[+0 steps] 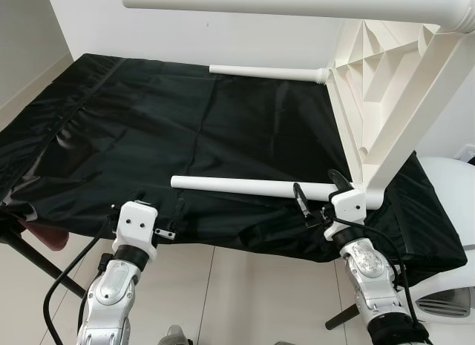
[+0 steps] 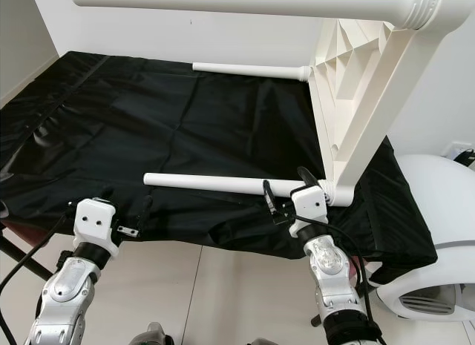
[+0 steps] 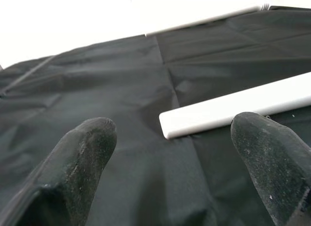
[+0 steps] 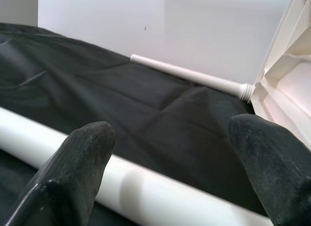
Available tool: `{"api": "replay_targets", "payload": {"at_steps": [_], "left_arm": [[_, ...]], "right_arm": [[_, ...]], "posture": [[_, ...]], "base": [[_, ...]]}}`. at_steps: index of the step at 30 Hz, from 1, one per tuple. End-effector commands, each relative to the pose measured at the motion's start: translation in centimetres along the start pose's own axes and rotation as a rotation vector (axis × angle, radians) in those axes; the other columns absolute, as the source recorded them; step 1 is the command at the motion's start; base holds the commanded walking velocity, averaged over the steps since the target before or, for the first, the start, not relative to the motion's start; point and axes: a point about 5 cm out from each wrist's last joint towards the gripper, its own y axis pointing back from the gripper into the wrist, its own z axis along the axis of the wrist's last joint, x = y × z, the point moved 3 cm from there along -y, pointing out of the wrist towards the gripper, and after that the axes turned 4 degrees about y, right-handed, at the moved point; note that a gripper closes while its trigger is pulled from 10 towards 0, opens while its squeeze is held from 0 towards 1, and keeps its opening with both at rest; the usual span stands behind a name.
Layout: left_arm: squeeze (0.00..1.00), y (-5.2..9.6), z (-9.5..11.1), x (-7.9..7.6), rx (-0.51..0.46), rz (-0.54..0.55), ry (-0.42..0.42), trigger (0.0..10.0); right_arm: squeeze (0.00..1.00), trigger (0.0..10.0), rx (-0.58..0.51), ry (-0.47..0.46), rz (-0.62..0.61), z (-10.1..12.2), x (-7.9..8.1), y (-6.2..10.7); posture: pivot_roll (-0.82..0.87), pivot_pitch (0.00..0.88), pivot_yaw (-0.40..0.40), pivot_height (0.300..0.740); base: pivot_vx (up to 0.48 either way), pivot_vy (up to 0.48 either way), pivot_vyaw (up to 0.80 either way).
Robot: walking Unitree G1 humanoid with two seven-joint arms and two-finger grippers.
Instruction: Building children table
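White table leg (image 1: pixel 245 186) lies beneath right gripper (image 1: pixel 320 194) jaws, unlabelled.

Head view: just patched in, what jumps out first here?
A white tabletop stands on edge at the right of a black sheet, legs jutting left from it: one along the top, one at the far wall, one nearest. The right end effector, open, sits at the near leg by the tabletop; the left end effector, open, hovers near its free end.
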Motion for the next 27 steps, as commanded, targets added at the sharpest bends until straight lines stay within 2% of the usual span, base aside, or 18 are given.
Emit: {"api": "replay_targets", "payload": {"at_steps": [1,9,12,17,27], "left_arm": [[0.0,-0.1,-0.1,0.4,0.0,0.016,-0.01,10.0],[0.0,-0.1,0.1,1.5,-0.01,0.043,-0.035,10.0],[0.0,-0.1,0.0,1.6,-0.014,0.052,-0.028,10.0],[0.0,-0.2,0.3,1.2,-0.038,0.109,0.019,10.0],[0.0,-0.4,0.2,0.5,-0.041,0.134,0.07,10.0]], "right_arm": [[0.0,10.0,0.003,0.012,-0.012,-0.2,-0.6,0.0],[0.0,10.0,0.001,0.012,-0.045,-0.3,-1.2,0.0],[0.0,10.0,0.003,-0.007,-0.054,-0.4,-0.9,0.1],[0.0,10.0,0.002,-0.103,-0.099,-0.3,0.7,-0.1],[0.0,10.0,0.023,-0.151,-0.105,-0.5,1.7,-0.2]], "posture": [[0.04,0.0,-0.056,0.74],[0.04,0.0,-0.051,0.74],[0.03,0.0,-0.052,0.74],[0.04,0.0,-0.055,0.74],[0.04,0.0,-0.061,0.74]], "base": [[0.0,0.0,0.0],[0.0,0.0,0.0],[0.0,0.0,0.0],[0.0,0.0,0.0],[0.0,0.0,0.0]]}}
